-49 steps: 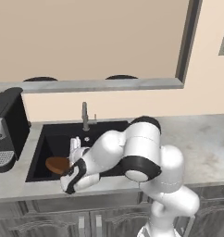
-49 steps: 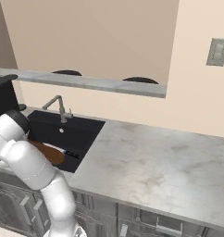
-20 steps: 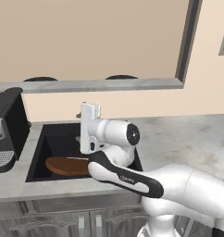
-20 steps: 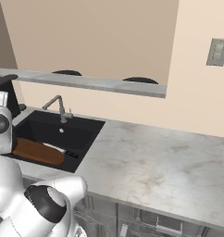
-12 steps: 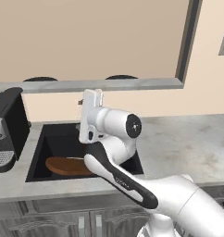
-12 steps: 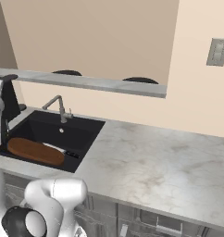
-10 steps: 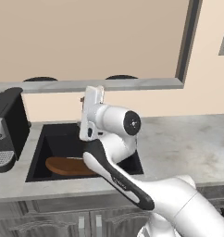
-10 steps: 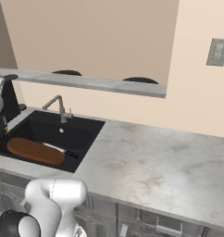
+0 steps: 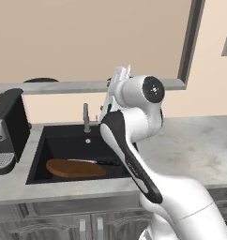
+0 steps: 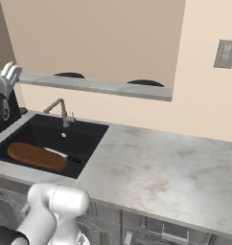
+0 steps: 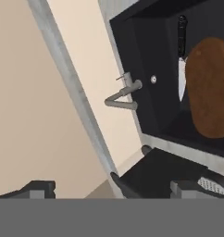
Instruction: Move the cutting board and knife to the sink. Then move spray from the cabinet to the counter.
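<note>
Setting: a rendered kitchen with a pale marble counter (image 10: 151, 167), a beige wall and a grey ledge (image 9: 82, 86) running along the wall above the sink.
Sink: a black basin (image 9: 64, 140) set into the counter, with a grey tap (image 9: 86, 117) standing at its back edge.
Cutting board: a reddish-brown oblong board (image 9: 73, 168) lies flat on the sink floor, toward the front of the basin. From the right base camera it sits at the near left part of the sink (image 10: 35, 156).
Knife: a slim knife (image 9: 102, 162) with a grey blade and black handle lies in the sink along the back edge of the board, its handle pointing right. Whether it touches the board or rests just beside it cannot be told.
Hand camera: looks down at a roll, showing the board (image 11: 210, 88) with the knife (image 11: 181, 58) just beside its long edge, and the tap (image 11: 123, 95) next to them.
Arm: the white arm rises from the lower right of the left base view, bends over the sink and lifts its hand up to the level of the ledge.
Gripper: the gripper (image 9: 119, 78) is raised well above the sink, near the ledge, and points somewhat down toward the wall. Its two dark fingertips (image 11: 37, 189) stand wide apart with nothing between them.
Coffee machine: a black and grey machine (image 9: 7, 129) stands on the counter left of the sink.
Wall plate: a grey switch plate (image 10: 225, 53) is on the wall to the right.
</note>
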